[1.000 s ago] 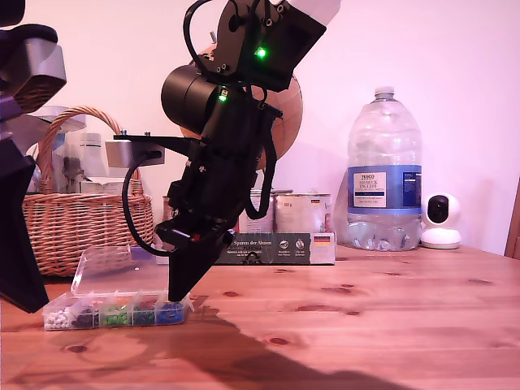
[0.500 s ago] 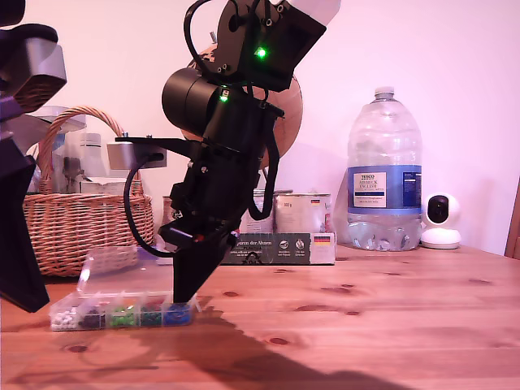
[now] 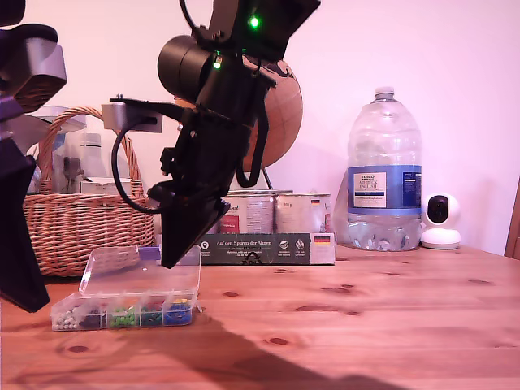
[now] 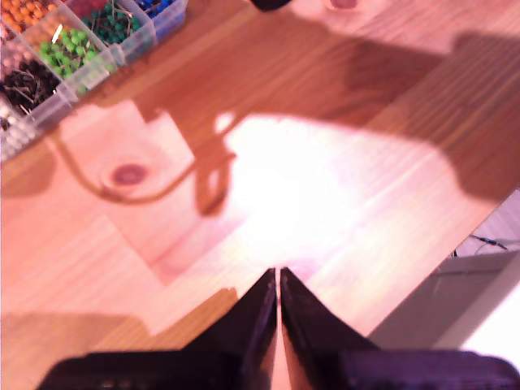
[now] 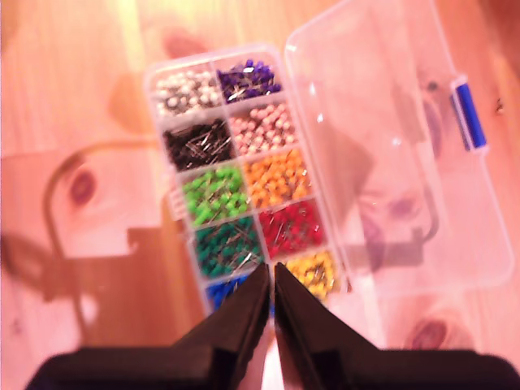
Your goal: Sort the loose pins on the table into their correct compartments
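At the exterior view's left edge a dark arm is seen; its jaws cannot be made out there. In the first wrist view, my first gripper point(image 4: 279, 280) is held above bare table point(image 4: 325, 203), fingers pressed together with only a hairline between them and nothing held.

Behind that arm, a wicker basket point(image 3: 81, 219) is set on the table point(image 3: 366, 325). In front of the basket lies the clear plastic box point(image 3: 126, 305), lid thrown open and tilted up, leaning toward the back. The compartments point(image 5: 236, 199) are seen in the second wrist view in two rows: white, black, light green, dark green and blue along one side; dark blue, pale pink, orange, red and yellow along the other, next to the lid. A blue clasp point(image 5: 470, 115) is fixed at the lid's outer edge.

My second gripper point(image 5: 270, 280) is poised above the blue and yellow end of the box, clear of it, fingers closed tip to tip. No loose pins can be picked out on the wood; too small or blurred to tell.

Further toward the exterior view's right: tins behind a dark flat carton point(image 3: 268, 248), a large water bottle point(image 3: 383, 175), and a small white camera point(image 3: 441, 221).
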`<action>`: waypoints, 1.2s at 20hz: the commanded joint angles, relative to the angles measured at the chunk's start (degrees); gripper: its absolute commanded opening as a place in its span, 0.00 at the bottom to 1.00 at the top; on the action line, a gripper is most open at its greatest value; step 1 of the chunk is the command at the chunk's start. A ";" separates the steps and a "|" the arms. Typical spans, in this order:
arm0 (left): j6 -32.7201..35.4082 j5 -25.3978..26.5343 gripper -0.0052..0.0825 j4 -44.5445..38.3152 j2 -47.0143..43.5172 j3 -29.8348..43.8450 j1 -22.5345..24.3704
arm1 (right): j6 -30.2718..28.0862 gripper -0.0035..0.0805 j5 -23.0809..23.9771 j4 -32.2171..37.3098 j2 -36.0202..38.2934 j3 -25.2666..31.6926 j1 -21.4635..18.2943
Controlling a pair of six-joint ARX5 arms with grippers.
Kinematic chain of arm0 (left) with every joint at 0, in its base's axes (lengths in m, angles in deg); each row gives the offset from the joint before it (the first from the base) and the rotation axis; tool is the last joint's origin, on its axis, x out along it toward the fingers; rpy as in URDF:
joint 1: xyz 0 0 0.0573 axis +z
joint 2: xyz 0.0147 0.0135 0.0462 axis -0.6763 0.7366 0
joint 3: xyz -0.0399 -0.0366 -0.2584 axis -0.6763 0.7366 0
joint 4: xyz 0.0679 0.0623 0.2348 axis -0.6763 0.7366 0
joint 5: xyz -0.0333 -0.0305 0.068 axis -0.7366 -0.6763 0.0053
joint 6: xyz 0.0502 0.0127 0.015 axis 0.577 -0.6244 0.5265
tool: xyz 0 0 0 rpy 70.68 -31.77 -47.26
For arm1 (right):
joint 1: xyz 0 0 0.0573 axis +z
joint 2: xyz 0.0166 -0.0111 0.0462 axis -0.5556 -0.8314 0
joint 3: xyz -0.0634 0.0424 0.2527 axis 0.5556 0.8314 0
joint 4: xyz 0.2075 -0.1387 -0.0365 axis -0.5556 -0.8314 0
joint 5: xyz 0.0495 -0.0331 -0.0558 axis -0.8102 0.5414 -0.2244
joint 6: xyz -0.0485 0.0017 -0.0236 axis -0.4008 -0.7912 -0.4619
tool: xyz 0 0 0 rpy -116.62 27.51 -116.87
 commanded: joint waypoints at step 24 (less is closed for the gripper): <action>0.35 11.02 0.04 -22.18 -15.17 0.79 2.08 | 26.23 0.03 7.72 -1.31 31.34 5.99 -2.12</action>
